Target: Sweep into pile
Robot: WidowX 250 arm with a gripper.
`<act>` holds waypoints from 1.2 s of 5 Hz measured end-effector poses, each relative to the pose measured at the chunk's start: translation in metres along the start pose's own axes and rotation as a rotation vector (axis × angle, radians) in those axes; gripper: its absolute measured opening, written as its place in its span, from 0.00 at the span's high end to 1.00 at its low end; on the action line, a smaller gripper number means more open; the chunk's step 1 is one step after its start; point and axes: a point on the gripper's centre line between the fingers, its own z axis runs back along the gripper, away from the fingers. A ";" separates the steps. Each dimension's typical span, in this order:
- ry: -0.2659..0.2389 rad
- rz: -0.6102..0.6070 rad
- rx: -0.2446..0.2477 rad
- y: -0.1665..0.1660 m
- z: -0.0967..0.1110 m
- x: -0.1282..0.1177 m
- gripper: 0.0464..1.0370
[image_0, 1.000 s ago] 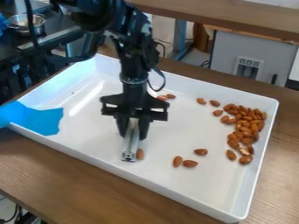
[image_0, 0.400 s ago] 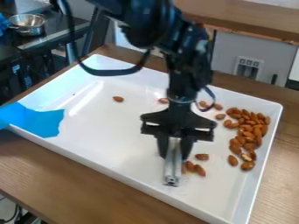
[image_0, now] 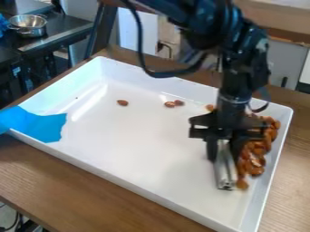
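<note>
Hiding some almonds (image_0: pixel 257 171), gripper (image_0: pixel 225 158) clamped on a metal bar (image_0: pixel 225 176), arm (image_0: pixel 245 59) cropped at top.

- The place looks like a robotics lab or workshop — the surest sign is the black robot arm (image_0: pixel 233 50) over the table, with a thick black cable (image_0: pixel 141 50) looping from it.
- The wooden table (image_0: pixel 79 176) serves as a workbench: a large white tray (image_0: pixel 145 149) lies on it under the arm, with loose almonds (image_0: pixel 267 140) inside.
- A torn-edged blue sheet (image_0: pixel 36 123) lies over the tray's left corner, a makeshift touch.
- Behind, at the upper left, a dark worktop (image_0: pixel 63 28) holds a metal bowl (image_0: pixel 27 25) — a kitchen-like item beside the machinery.
- Thin dark cables (image_0: pixel 14 221) show at floor level, lower left.
</note>
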 end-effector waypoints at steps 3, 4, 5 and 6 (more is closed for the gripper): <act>0.048 0.048 -0.105 0.026 0.059 0.024 0.66; 0.066 0.110 -0.150 0.078 0.097 0.045 0.66; 0.074 0.073 -0.137 0.116 0.115 0.061 0.66; 0.036 0.075 -0.066 0.161 0.113 0.078 0.66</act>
